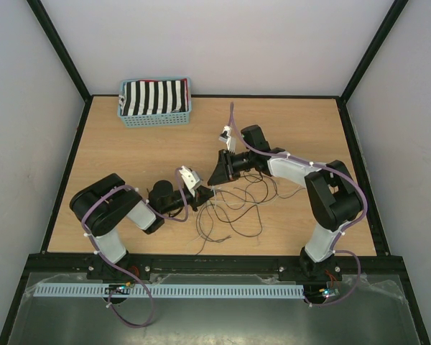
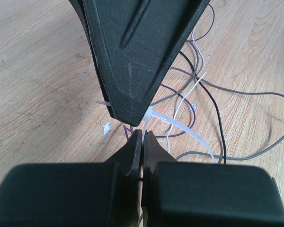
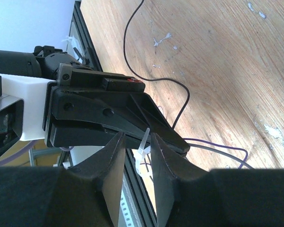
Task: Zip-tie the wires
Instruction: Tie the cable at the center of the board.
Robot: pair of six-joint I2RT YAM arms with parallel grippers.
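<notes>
the wires lie loose on the worktop in the middle of the top view, spread in thin loops to the lower right of the spot where the two arms meet. in the left wrist view they are seen across the right half of the frame, dark, grey, pale and purplish strands crossing one another. they are judged to be very light, limp and a little springy, so a single strand is likely to be dragged out of the bunch if pulled alone. a hold is best taken where the strands are gathered close, just beside the zip tie, not out on one loop. the zip tie is a thin white plastic strap, judged stiff enough to keep its curve yet smooth and easily lost from a light pinch; its free tail is the part to be gripped. the left fingers are pressed together at the bottom centre of the left wrist view, right under the tie's head; whether anything is pinched there cannot be told. the right fingers are held apart, with a white end of the tie standing in the gap
</notes>
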